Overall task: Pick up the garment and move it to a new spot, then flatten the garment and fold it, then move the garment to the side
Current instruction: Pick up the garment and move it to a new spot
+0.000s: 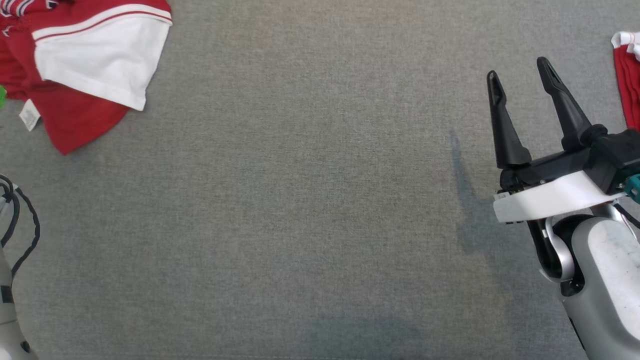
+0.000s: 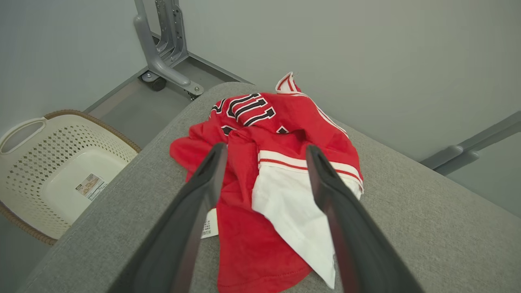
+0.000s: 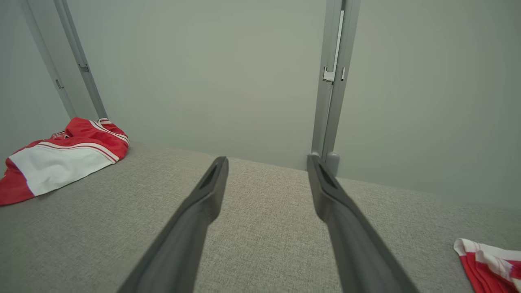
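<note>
The left gripper (image 2: 265, 147) is filling the foreground of its wrist view, its two dark fingers standing wide apart and holding nothing, and it is pointing at a crumpled red-and-white jersey (image 2: 244, 244) without touching it. The jersey is lying bunched near the far left corner of the grey fabric-covered table (image 1: 300, 200), with a white panel edged in red and white stripes facing up, black block lettering showing on the far folds, and a small white care label (image 2: 210, 228) sticking out at its edge. Beyond the table's side, a cream perforated laundry basket (image 2: 24, 162) is sitting on the floor near a grey metal frame leg (image 2: 163, 61) on a caster.

In the head view the right gripper (image 1: 517, 68) is hanging over bare cloth at the right, fingers likewise spread and empty, well apart from the jersey. Just beyond it, at the table's right edge, another red-and-white piece (image 1: 629, 75) is peeking in, possibly a second jersey.
</note>
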Robot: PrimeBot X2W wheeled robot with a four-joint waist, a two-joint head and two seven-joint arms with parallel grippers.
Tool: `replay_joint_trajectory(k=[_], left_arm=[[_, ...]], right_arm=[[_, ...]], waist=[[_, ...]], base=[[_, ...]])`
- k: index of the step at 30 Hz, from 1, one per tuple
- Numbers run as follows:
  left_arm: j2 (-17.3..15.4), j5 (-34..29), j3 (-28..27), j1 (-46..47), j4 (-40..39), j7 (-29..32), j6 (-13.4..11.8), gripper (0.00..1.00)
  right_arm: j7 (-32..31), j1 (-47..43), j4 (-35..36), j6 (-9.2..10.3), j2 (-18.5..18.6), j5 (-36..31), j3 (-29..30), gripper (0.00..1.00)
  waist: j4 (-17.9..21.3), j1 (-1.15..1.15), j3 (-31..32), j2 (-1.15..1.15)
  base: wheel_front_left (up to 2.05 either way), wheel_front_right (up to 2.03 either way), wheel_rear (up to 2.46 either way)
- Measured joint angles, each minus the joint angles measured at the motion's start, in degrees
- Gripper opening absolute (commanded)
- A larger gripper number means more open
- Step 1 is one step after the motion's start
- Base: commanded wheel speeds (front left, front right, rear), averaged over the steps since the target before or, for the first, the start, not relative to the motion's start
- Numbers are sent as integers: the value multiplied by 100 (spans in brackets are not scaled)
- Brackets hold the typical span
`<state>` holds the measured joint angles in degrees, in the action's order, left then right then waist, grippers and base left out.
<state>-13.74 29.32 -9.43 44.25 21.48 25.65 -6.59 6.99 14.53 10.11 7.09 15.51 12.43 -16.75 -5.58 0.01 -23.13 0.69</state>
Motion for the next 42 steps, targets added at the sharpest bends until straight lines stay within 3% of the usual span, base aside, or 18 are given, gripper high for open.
replay_joint_trajectory(k=[18, 31, 32, 33, 34, 35, 42], left_arm=[[-232, -283, -140, 432, 868, -51, -8, 100], [-165, -324, -66, 626, 1361, -23, -8, 100], [-168, -330, -55, 628, 1380, -24, -8, 64], [-166, -330, -44, 633, 1399, -55, -8, 41], [-165, -330, -30, 639, 1406, -80, -8, 9], [-162, -332, -3, 645, 1419, -162, -7, 0], [-56, -345, 27, 728, 1485, -662, 112, 0]], right_arm=[[-135, 127, 521, 0, 194, -252, 124, 100], [-226, 151, 703, 0, 256, -293, 189, 100], [-226, 152, 710, 0, 256, -293, 189, 100], [-226, 152, 713, 0, 256, -293, 191, 100], [-226, 152, 713, 0, 255, -293, 198, 100], [-225, 153, 709, 0, 254, -293, 210, 100], [-168, 153, 605, 1, 227, -293, 272, 100]], waist=[[406, 0, -798, 0], [538, -1, -1073, 0], [537, -1, -1073, 0], [536, -1, -1072, 0], [534, -1, -1070, 0], [530, -1, -1064, 0], [477, -1, -913, 0]], base=[[0, 0, 0], [0, 0, 0], [0, 0, 0], [0, 0, 0], [0, 0, 0], [0, 0, 0], [0, 0, 0]])
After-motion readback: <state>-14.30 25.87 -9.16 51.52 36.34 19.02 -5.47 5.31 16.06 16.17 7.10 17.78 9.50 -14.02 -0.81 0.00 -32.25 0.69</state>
